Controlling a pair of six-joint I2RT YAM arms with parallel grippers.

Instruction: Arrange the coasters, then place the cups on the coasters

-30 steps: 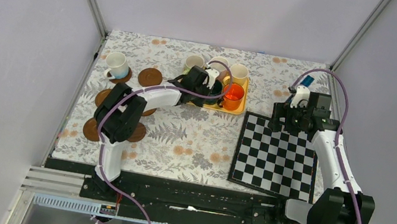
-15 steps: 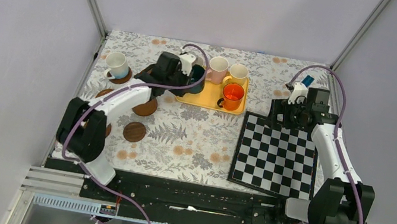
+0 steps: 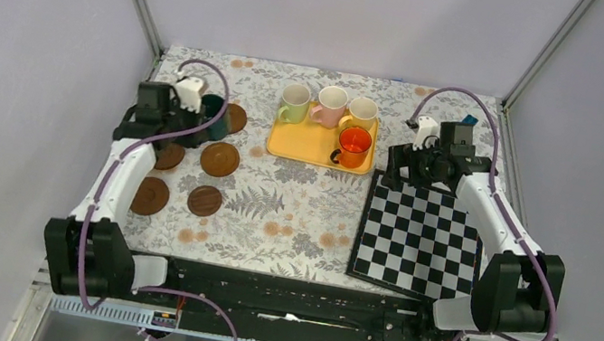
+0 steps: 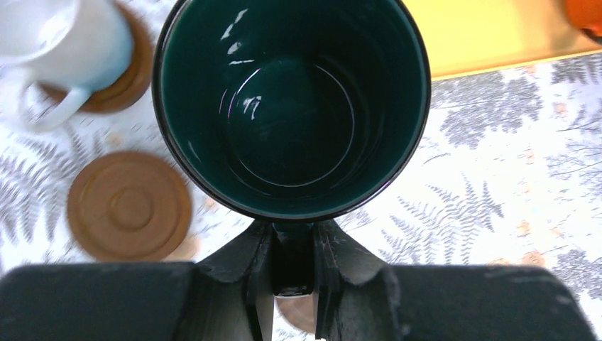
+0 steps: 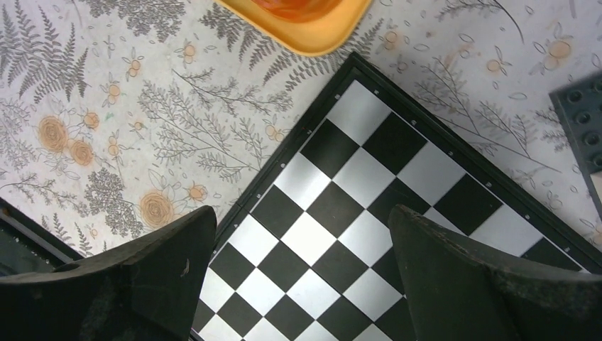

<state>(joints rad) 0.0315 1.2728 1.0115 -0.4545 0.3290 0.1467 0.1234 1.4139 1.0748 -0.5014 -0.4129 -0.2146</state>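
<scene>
Dark green cup upright, mouth up | left end effector pinching its handle

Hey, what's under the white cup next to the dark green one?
A brown wooden coaster. Only its edge shows past the white cup; the cup covers the rest of it.

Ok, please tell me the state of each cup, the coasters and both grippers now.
dark green cup: upright, handle in left gripper.
left gripper: shut on that handle.
right gripper: open, empty.
white cup: upright on a coaster.
light green cup: upright on yellow tray.
pink cup: same.
yellow cup: same.
orange cup: same.
other coasters: five, bare.
</scene>
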